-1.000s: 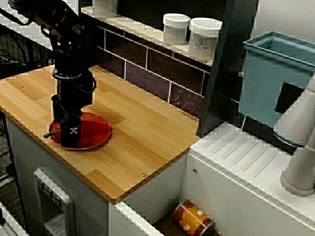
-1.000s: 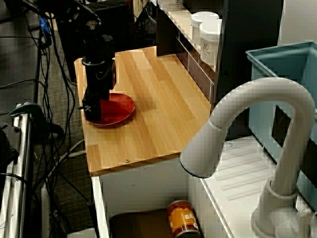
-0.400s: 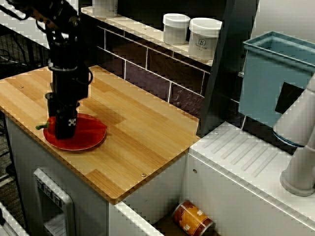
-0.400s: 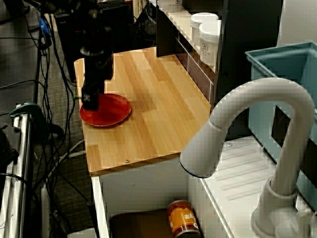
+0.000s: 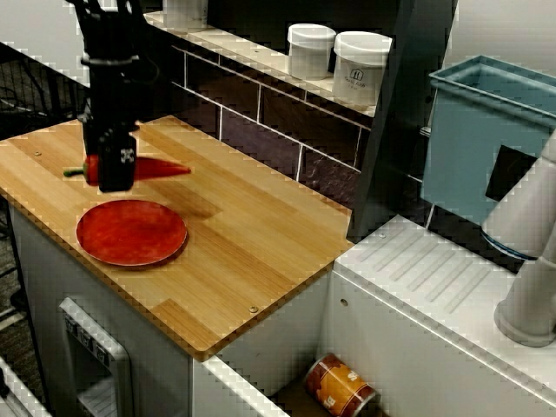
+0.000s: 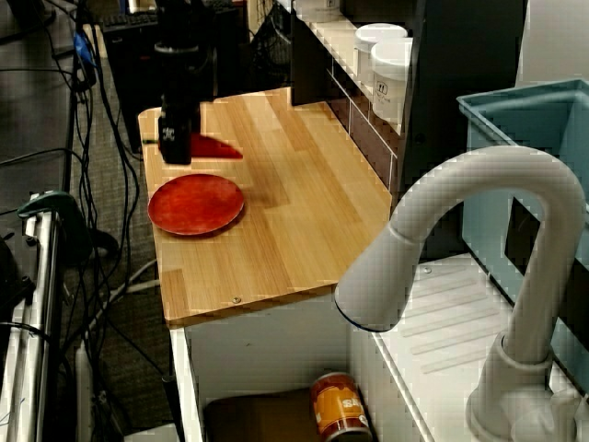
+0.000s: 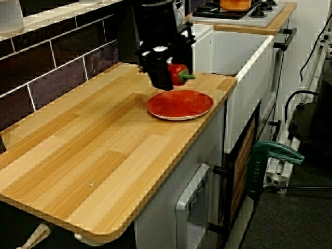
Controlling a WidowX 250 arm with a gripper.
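Side view: red pepper with green stem held aloft, not yet set down

The pepper is pinched between the fingers of the black robot gripper above the light wooden countertop. It is judged clear of the round red plate just beside it; setting down remains.

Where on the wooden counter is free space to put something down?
The wooden counter is bare from the red plate to its sink-side edge and along the tiled wall. It is crowded only near the plate, where the gripper holds a red pepper above the wood.
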